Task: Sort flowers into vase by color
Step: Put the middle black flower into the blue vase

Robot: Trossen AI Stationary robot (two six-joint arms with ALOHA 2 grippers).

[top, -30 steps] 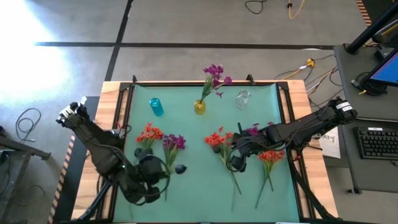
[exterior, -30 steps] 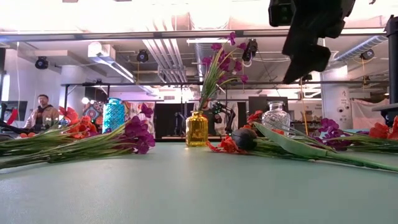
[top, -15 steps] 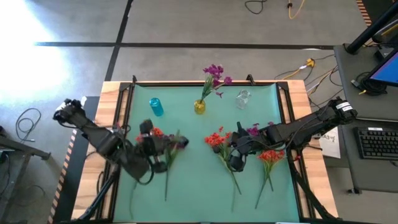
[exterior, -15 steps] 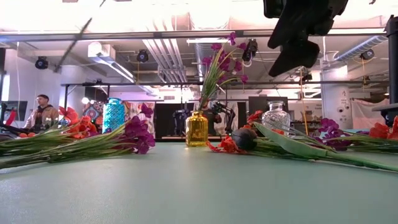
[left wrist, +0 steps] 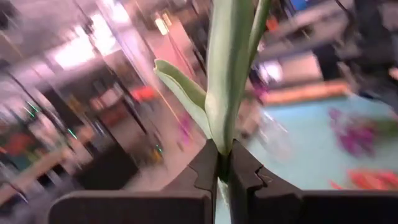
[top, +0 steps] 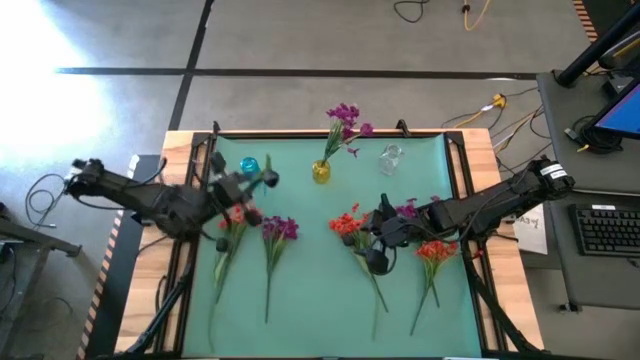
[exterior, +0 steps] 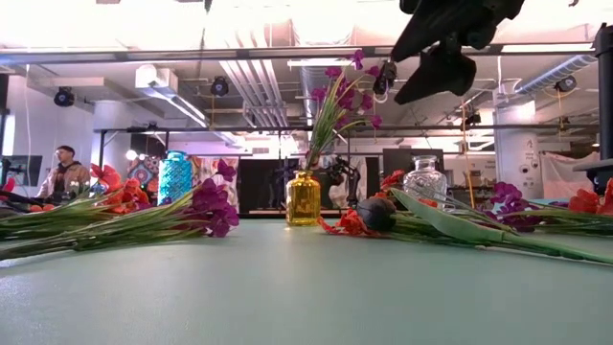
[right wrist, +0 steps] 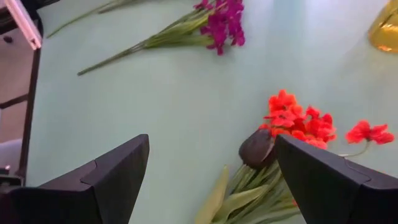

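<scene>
My left tool [left wrist: 225,167] is clamped on a green flower stem [left wrist: 229,68], just beside the blue vase [top: 249,166]. My right tool [top: 383,232] hovers wide open and empty, well apart from that vase, over the orange-red flower [right wrist: 297,118] on the desk [top: 320,290].

The worktop [top: 320,300] is plain pale green with a light wood border. At twelve o'clock stand a blue vase [top: 249,169], a yellow vase [top: 321,172] of purple flowers [top: 345,120] and a clear vase [top: 390,158]. Orange-red flowers [top: 347,224] lie near the centre.
</scene>
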